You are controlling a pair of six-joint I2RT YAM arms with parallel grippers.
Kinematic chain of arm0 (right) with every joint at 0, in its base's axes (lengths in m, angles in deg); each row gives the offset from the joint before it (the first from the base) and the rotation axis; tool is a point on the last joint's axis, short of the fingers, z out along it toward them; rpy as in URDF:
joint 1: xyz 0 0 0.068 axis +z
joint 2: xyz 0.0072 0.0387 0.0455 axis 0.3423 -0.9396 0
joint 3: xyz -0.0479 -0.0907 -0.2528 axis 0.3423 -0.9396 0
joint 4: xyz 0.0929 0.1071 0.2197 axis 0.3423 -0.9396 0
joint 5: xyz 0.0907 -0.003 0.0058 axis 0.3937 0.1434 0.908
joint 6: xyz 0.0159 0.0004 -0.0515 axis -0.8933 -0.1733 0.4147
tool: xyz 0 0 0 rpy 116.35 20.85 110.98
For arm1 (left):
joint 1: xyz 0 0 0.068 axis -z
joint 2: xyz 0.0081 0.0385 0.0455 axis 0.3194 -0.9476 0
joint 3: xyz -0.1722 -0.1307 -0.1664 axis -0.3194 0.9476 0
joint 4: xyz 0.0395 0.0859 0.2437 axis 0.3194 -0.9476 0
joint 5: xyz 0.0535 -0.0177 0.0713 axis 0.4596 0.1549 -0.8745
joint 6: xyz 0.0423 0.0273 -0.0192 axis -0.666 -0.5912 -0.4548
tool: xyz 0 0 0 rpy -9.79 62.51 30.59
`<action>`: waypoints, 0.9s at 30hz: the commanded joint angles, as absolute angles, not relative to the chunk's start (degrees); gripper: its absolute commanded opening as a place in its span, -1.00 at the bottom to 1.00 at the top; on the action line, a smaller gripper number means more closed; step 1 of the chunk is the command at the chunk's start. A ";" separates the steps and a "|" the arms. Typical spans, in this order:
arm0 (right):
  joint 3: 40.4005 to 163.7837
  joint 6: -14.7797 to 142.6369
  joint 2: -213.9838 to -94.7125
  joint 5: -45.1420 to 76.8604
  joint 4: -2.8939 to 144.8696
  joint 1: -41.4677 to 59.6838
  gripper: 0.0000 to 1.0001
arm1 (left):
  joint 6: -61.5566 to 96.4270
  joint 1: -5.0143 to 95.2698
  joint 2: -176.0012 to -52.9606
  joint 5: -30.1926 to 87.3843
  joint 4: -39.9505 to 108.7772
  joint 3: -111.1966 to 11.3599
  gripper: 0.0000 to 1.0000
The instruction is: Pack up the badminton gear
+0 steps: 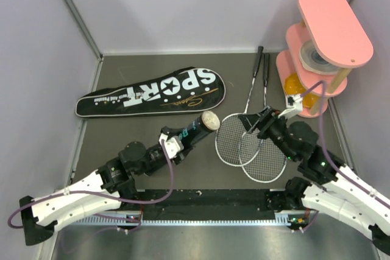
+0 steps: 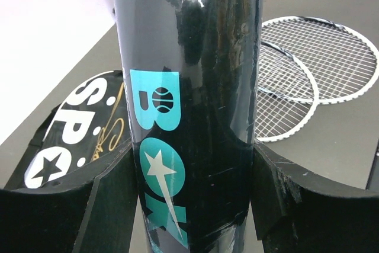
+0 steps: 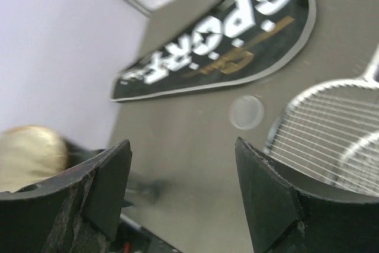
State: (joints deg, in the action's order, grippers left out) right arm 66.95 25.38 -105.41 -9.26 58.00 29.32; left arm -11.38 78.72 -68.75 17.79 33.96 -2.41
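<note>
While the left jaws clamp the black shuttle tube [image 1: 194,130] around its lower part, the tube lies slanted at the centre of the overhead view, its open mouth pointing to the upper right. A pale rounded shuttlecock [image 1: 210,120] sits in that mouth. From the left wrist camera the tube [image 2: 189,117] fills the middle of the frame, pinched between both black pads, with turquoise lettering down its side.

Right of the tube, two silver-framed rackets [image 1: 234,139] rest on the counter [image 1: 140,68]. Their strung heads overlap and their black handles run side by side toward the upper right. The black "SPORT" bag [image 1: 152,92] lies flat in the upper left of the frame, well apart from the rackets.

At the lower left corner, the left arm [image 1: 116,178] rises from its base and stretches diagonally up and right, its wrist in line with the tube. From the lower right the right arm [image 1: 317,175] bends inward, its wrist hanging above the racket heads. The right jaws stand released with nothing between them. Through their gap, the right wrist view shows bare counter, the bag [image 3: 219,45] and parts of both racket heads [image 3: 337,128]. A blurred pale round shape [image 3: 29,158] at that frame's left edge is the shuttlecock in the tube's mouth.

A pink tiered stand [image 1: 329,35] occupies the upper right corner.
</note>
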 commanded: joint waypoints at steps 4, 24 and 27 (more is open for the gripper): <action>68.11 21.52 -120.61 -18.07 54.98 26.57 0.40 | -11.90 78.92 -64.13 4.38 39.25 -5.52 -0.67; 119.08 36.99 -188.13 2.17 40.48 25.94 -0.23 | -15.68 78.74 -52.52 -22.64 43.47 -4.82 -0.80; 120.93 37.69 -190.77 0.23 39.16 27.00 -0.27 | -15.50 78.75 -52.52 -22.29 43.47 -4.73 -0.79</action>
State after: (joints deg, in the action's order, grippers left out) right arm 116.15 34.78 -189.03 2.09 43.57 24.95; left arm -14.48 78.72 -52.96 -21.60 38.79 -2.83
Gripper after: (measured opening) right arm 0.374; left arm 0.688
